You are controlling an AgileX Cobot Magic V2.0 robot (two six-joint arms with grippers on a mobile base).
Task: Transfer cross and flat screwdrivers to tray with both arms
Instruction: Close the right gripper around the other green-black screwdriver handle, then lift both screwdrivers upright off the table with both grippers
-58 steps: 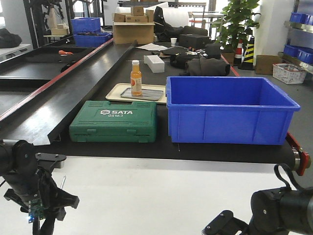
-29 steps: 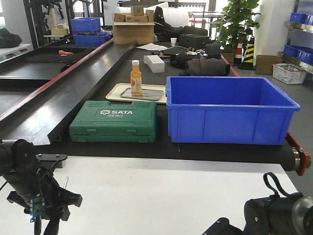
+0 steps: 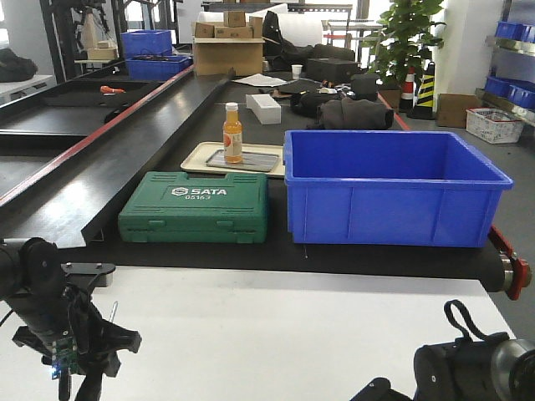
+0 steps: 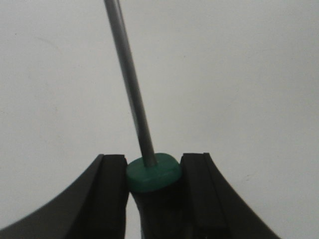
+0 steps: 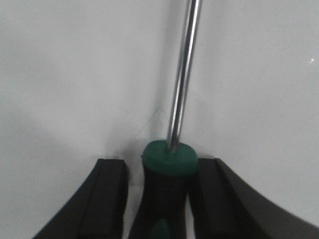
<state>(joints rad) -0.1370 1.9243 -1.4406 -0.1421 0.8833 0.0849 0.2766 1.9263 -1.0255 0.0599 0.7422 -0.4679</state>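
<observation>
In the left wrist view my left gripper (image 4: 153, 157) is shut on the black-and-green handle of one screwdriver (image 4: 149, 172). Its steel shaft runs up out of frame. In the front view that shaft (image 3: 111, 311) pokes up beside the left arm (image 3: 50, 322) over the white table. My right gripper (image 5: 159, 160) is open around the other screwdriver's handle (image 5: 168, 159). The right finger is close to it and a gap shows at the left finger. Both tips are out of view, so flat and cross cannot be told apart. The grey tray (image 3: 261, 161) lies far back on a beige tray.
An orange bottle (image 3: 232, 134) stands on the grey tray. A green SATA case (image 3: 196, 207) and a big blue bin (image 3: 389, 190) sit on the black conveyor between the white table (image 3: 276, 326) and the tray. The right arm (image 3: 468, 368) is low at the bottom right.
The right arm has sunk lower at the bottom right of the front view. The left arm has shifted slightly right with its screwdriver shaft.
</observation>
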